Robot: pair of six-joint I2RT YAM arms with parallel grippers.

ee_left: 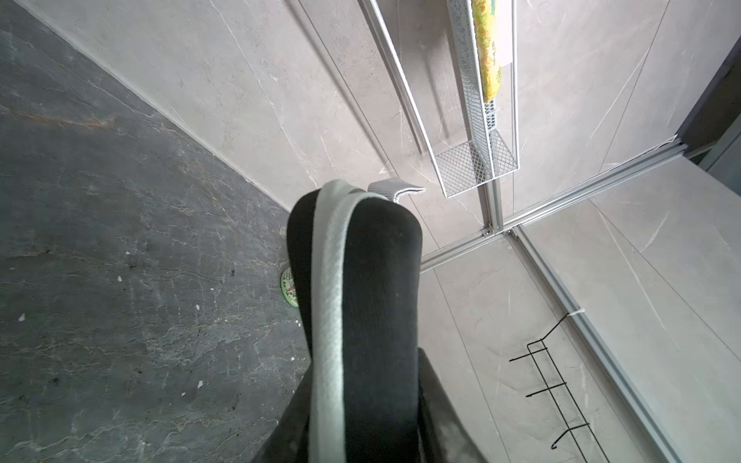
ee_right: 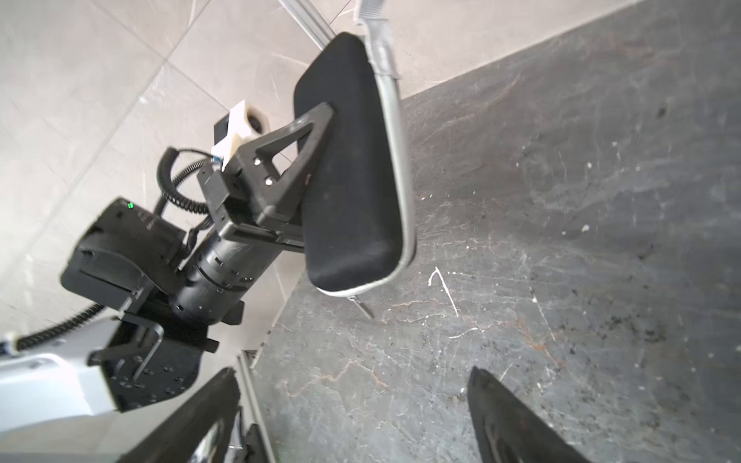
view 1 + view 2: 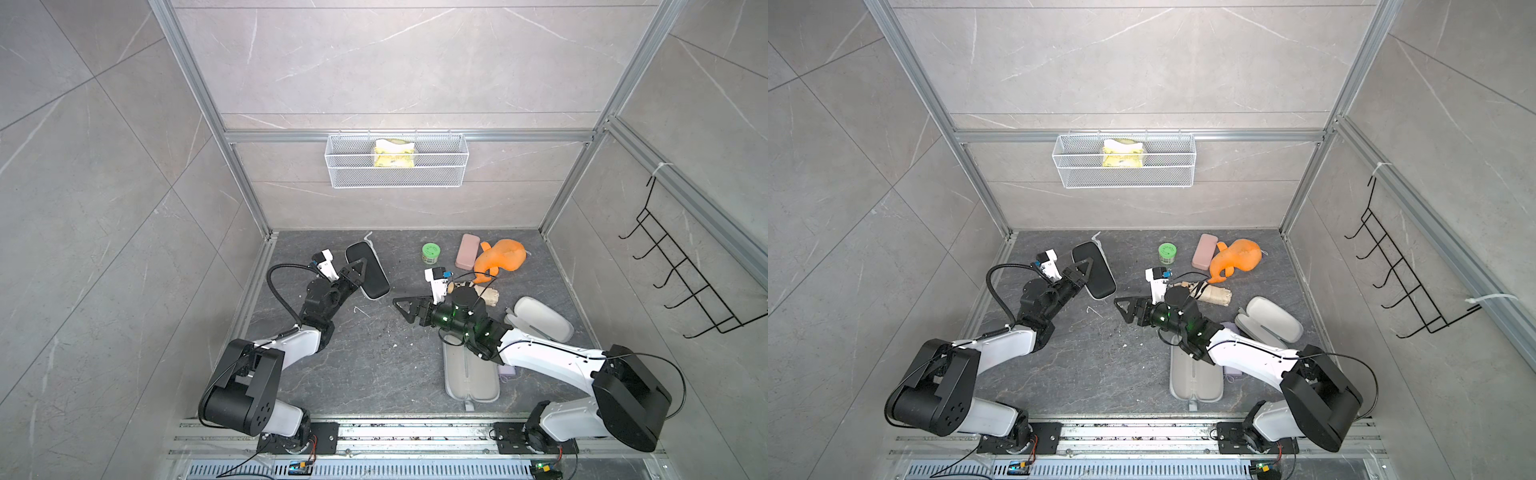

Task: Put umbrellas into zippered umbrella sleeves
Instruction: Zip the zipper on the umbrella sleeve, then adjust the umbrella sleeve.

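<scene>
1. The black sleeve (image 3: 369,271) (image 2: 349,180) is left of the green tub (image 3: 431,252), toward the left wall. It is clamped in the left claw (image 3: 359,267), one finger on each broad face, parted only by the sleeve's thickness. The sleeve looks lifted off the tabletop (image 3: 374,365).
2. It is an oblong, round-ended case in matte black fabric. In the left wrist view a pale grey woven zip band runs along its seam (image 1: 361,300), closed wherever it shows. A small metal pull hangs from the end nearer the robot, and a grey ribbed strap sticks out of the far end.
3. The right claw (image 3: 401,308) (image 2: 353,401) is nearer the robot than the tub, over bare tabletop. Its jaws are spread wide and hold nothing. Its fingers are black open triangular frames.
4. The beige umbrella (image 3: 489,296) lies right of the tub and a little nearer the robot. It is a short folded roll with dark markings, partly hidden behind the right wrist.
5. Farther right of the tub, the cream sleeve (image 3: 540,318) lies open, smooth pale lining up. Another open sleeve (image 3: 471,380) lies spread flat, grey-white inside, its far end under the right arm.
6. Just right of the tub are a smooth pink case (image 3: 467,251) and a soft orange plush toy (image 3: 500,259).
7. The tabletop is dark grey, stone-like, veined and flecked with white.
</scene>
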